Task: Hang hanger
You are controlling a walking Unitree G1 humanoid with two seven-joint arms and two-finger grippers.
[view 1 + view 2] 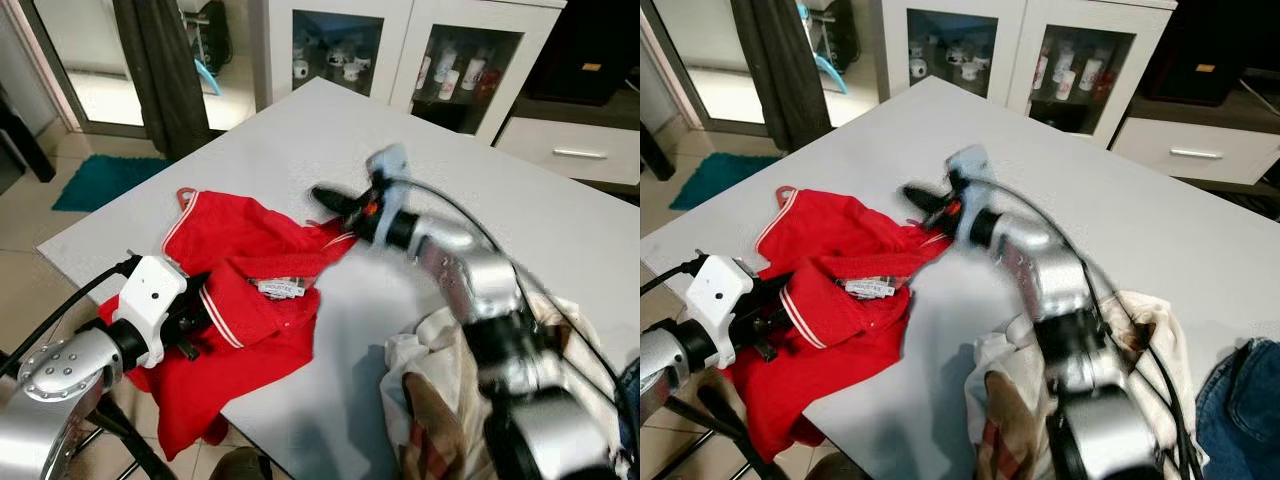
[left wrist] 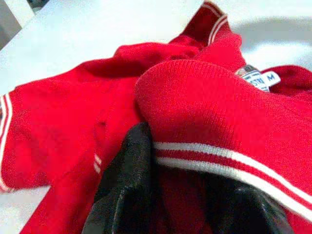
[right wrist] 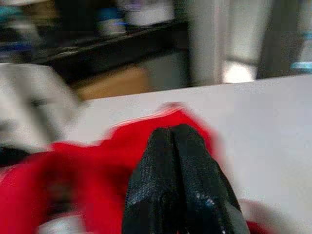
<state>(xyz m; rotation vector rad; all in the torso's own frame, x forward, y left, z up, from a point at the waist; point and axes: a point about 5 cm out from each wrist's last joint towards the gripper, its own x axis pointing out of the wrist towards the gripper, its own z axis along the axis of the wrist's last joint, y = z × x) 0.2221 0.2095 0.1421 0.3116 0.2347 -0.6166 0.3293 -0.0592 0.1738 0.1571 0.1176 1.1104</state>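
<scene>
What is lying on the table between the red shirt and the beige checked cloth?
Nothing: between the red shirt and the beige checked cloth, the left eye view shows bare white table.

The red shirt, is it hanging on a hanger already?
No, the red shirt lies crumpled on the white table, partly draped over its edge.

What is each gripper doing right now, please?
Left gripper: open at the collar of the red shirt.
Right gripper: fingers shut together, holding nothing, at the shirt's far edge.
</scene>
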